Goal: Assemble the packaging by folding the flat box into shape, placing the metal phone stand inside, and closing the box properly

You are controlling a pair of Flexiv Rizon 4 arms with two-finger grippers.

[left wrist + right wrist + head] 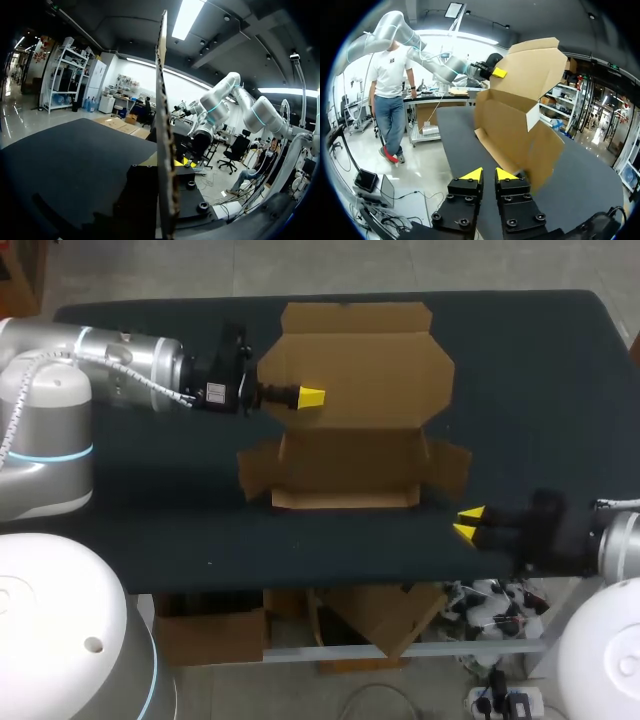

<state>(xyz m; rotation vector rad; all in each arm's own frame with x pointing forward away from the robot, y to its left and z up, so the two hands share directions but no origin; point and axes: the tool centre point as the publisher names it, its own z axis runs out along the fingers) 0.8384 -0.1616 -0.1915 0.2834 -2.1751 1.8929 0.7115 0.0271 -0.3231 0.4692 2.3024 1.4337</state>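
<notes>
Yellow-tipped right fingers (471,174) are apart, holding nothing. The half-formed box (345,470), long axis running 9 to 3 o'clock on the surface (540,390), is found near, at their 10 o'clock. Its raised lid (365,370) is pinched at the 9 o'clock edge by the left fingers (312,397). No phone stand is seen.

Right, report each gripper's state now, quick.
Left gripper: shut on the box lid, which stands raised.
Right gripper: open, holding nothing.
</notes>
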